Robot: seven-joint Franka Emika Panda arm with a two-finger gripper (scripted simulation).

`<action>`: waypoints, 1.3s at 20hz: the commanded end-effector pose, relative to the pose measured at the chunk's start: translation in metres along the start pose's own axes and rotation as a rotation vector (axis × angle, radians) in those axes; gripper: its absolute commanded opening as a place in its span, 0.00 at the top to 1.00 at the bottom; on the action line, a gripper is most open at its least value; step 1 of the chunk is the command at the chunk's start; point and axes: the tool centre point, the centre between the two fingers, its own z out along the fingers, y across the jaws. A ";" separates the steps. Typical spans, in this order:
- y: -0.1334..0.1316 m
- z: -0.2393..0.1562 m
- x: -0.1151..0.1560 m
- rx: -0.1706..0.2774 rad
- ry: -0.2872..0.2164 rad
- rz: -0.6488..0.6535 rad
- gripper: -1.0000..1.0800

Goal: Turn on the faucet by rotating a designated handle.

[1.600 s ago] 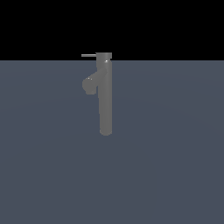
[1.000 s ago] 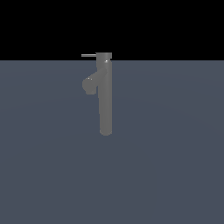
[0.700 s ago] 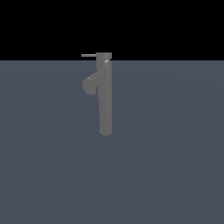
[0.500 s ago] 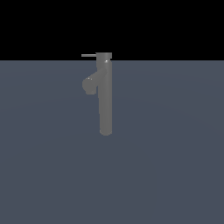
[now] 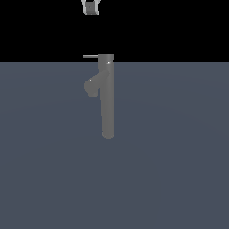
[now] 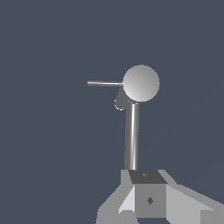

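The faucet (image 5: 107, 100) is a tall matte grey column standing on the dark grey floor, with a stubby spout (image 5: 91, 87) branching toward the exterior view's left. The handle (image 5: 91, 57) is a thin rod jutting from the cap toward the exterior view's left. My gripper (image 5: 91, 8) shows only as its tip at the top edge, well above the handle and apart from it. The wrist view looks down on the round cap (image 6: 141, 83), the handle (image 6: 105, 83) and the column (image 6: 131, 140), with my gripper (image 6: 146, 177) in the foreground. I cannot tell whether it is open or shut.
A flat dark grey floor (image 5: 179, 170) spreads around the faucet. The background above it is black.
My gripper's tip has come into the exterior view at the top edge. The faucet and its handle have not moved.
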 end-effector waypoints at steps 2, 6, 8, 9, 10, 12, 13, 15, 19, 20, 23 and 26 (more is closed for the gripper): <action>-0.006 0.019 0.025 0.003 -0.002 0.008 1.00; -0.013 0.040 0.053 0.006 -0.004 0.016 1.00; -0.016 0.049 0.066 0.007 -0.005 0.020 1.00; -0.017 0.054 0.072 0.008 -0.006 0.021 1.00; -0.019 0.058 0.078 0.008 -0.007 0.023 1.00; -0.021 0.066 0.089 0.009 -0.008 0.026 1.00; -0.022 0.069 0.094 0.010 -0.008 0.028 1.00; -0.024 0.075 0.102 0.010 -0.009 0.030 1.00; -0.026 0.084 0.116 0.011 -0.010 0.034 1.00; -0.027 0.086 0.118 0.011 -0.010 0.035 1.00; -0.028 0.089 0.124 0.011 -0.011 0.036 1.00; -0.028 0.090 0.126 0.011 -0.011 0.037 1.00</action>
